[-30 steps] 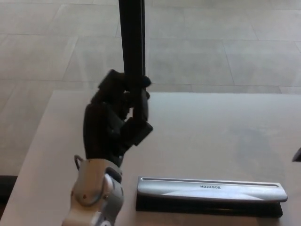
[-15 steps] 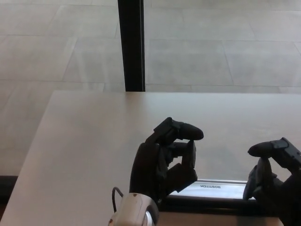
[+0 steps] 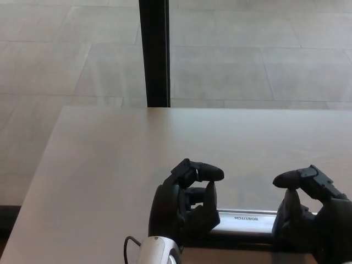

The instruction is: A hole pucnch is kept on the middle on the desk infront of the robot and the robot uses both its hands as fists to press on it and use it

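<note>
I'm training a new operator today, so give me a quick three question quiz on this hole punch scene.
1. True or false: both robot hands are over the hole punch.
2. Multiple choice: the printed brand label on the silver lever shows (A) under the left robot hand, (B) between the two robot hands, (C) beyond the right robot hand.
3. Short answer: what dark upright thing stands past the far edge of the desk?

Key:
1. True; each sits over one end, fingers curled into a pinch.
2. B.
3. A black post, rising from the tiled floor.
</note>
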